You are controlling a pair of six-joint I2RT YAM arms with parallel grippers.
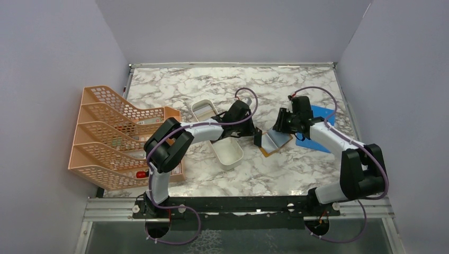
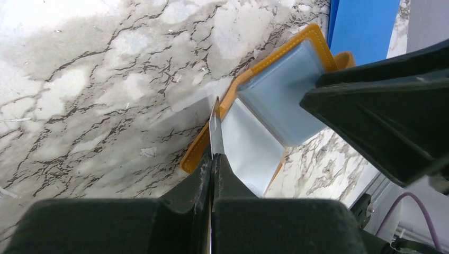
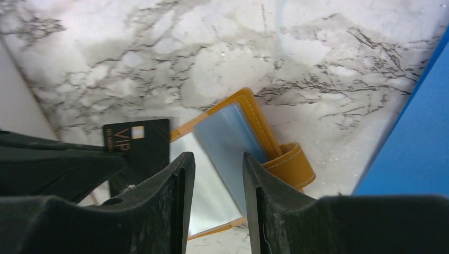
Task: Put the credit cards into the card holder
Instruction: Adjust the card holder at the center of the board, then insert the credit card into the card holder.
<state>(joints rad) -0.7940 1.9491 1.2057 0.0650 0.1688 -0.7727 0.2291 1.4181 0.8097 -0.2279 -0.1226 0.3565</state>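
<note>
Left tool (image 2: 213, 161) clamped on a black credit card (image 3: 138, 144) held on edge at the open card holder (image 3: 253, 114)'s left rim, right tool (image 3: 217, 159) with jaws parted just over the card holder's clear pockets, blue sheet (image 3: 418, 137) beyond, right of the card holder.

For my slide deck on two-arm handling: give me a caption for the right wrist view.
Open right pincer above the unfolded card holder; left pincer holds a black card beside it.

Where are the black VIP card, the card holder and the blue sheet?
black VIP card (image 3: 138, 151): right wrist view, printed face.
card holder (image 2: 275, 100): left wrist view, clear inner pocket.
blue sheet (image 3: 418, 143): right wrist view, bare surface.
</note>
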